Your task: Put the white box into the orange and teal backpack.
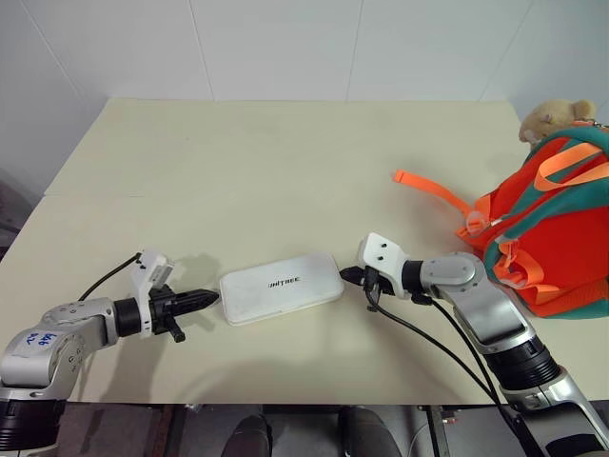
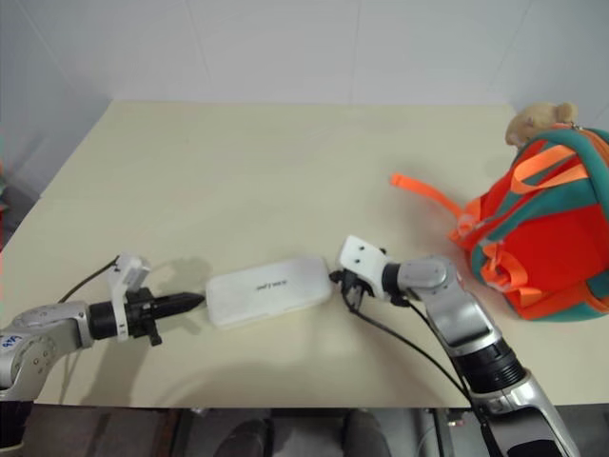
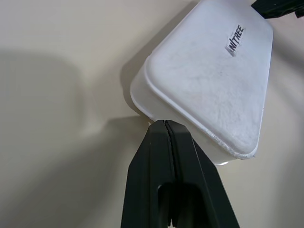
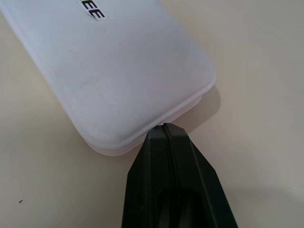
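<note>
The white box (image 1: 281, 287) lies flat on the table near its front edge, dark lettering on its lid. My left gripper (image 1: 211, 299) is shut, its tip at the box's left end (image 3: 156, 95), with nothing between the fingers. My right gripper (image 1: 346, 277) is shut too, its tip against the box's right end (image 4: 142, 71). The orange and teal backpack (image 1: 557, 228) stands at the table's right side, well apart from the box, with a tan plush toy (image 1: 552, 116) on top.
An orange strap (image 1: 433, 190) trails from the backpack across the cream table (image 1: 285, 162) toward the middle. A black cable (image 1: 428, 343) hangs from my right wrist. White walls stand behind the table's far edge.
</note>
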Controlling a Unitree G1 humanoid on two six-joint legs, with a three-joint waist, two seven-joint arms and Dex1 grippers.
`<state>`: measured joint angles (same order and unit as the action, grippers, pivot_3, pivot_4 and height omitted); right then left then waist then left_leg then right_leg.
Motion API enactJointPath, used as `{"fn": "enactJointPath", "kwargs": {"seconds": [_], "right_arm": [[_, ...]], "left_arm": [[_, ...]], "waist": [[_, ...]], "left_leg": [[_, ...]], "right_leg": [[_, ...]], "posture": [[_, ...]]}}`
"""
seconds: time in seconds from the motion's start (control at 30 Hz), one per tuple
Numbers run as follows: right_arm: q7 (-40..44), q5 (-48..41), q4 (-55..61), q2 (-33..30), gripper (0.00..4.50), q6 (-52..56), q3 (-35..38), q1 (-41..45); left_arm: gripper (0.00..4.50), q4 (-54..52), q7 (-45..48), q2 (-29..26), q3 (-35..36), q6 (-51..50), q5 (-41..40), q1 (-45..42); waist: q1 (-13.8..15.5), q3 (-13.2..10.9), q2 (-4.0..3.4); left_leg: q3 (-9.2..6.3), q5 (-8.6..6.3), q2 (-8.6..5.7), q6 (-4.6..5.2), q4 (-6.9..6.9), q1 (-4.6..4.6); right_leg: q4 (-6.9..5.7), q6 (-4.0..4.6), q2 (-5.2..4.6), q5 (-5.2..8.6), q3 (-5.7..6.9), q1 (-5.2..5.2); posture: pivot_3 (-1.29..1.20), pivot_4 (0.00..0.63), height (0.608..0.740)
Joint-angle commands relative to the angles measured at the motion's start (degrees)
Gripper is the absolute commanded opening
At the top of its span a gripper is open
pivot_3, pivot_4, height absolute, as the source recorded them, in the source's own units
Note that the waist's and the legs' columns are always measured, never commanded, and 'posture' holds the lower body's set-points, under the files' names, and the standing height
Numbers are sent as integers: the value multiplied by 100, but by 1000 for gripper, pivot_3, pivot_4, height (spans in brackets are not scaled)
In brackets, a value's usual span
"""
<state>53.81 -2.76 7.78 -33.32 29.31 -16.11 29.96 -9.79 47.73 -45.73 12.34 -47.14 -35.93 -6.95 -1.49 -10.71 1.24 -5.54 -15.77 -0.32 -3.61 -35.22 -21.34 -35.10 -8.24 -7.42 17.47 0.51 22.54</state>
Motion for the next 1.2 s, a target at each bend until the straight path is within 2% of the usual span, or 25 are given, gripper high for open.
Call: {"fn": "enactJointPath", "kwargs": {"seconds": [0.03, 0.73, 1.2], "right_arm": [[-15, -48, 229, 22, 119, 19, -11, 3], [259, -308, 996, -9, 119, 434, -101, -226], [354, -336, 1226, -182, 119, 595, -105, -450]], "left_arm": [[0, -63, 90, 41, -74, -1, -38, -51], [0, 585, 385, 342, -691, 375, 415, -849], [0, 635, 641, 543, -1051, 364, 626, -1119]], "waist": [[-1, 0, 0], [6, 0, 0], [87, 0, 0]], "left_leg": [[0, 0, 0, 0, 0, 0], [0, 0, 0, 0, 0, 0], [0, 0, -1, -1, -1, 0]], "right_leg": [[0, 0, 0, 0, 0, 0], [0, -1, 0, 0, 1, 0], [-1, -2, 1, -1, 1, -1]], "posture": [[0, 150, 740], [0, 150, 740], [0, 150, 740]]}}
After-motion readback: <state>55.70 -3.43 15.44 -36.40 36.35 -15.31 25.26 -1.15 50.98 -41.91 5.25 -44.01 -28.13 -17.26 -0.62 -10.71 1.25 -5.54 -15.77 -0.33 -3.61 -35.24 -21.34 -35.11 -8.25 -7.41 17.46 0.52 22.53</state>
